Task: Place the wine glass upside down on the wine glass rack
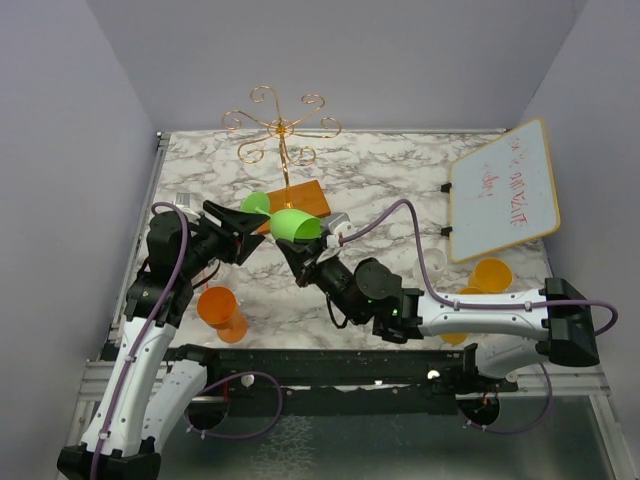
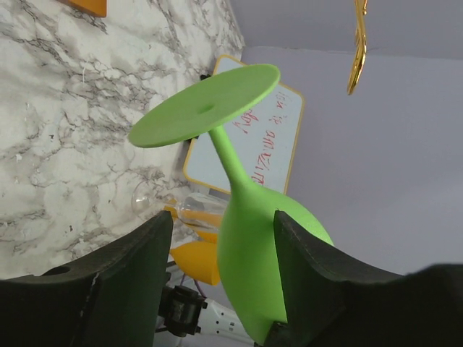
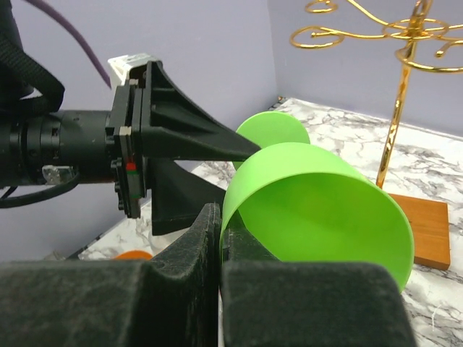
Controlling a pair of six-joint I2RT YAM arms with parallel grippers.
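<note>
The green wine glass (image 1: 295, 223) hangs on its side in the air between both grippers, foot (image 1: 256, 204) toward the left. My right gripper (image 1: 300, 248) is shut on the bowl's rim (image 3: 239, 189), one finger inside and one outside. My left gripper (image 1: 262, 224) is open at the stem, by the base of the bowl; its right finger (image 2: 318, 275) touches the bowl and its left finger (image 2: 123, 282) stands apart. The gold wire wine glass rack (image 1: 283, 128) stands behind on its orange-brown wooden base (image 1: 305, 200), with nothing hanging from it. It also shows in the right wrist view (image 3: 396, 108).
An orange cup (image 1: 218, 308) lies near my left arm. Another orange cup (image 1: 490, 272) and a clear glass (image 1: 435, 262) lie at the right. A whiteboard (image 1: 505, 190) with red writing leans at the right. Walls enclose the marble table (image 1: 400, 180).
</note>
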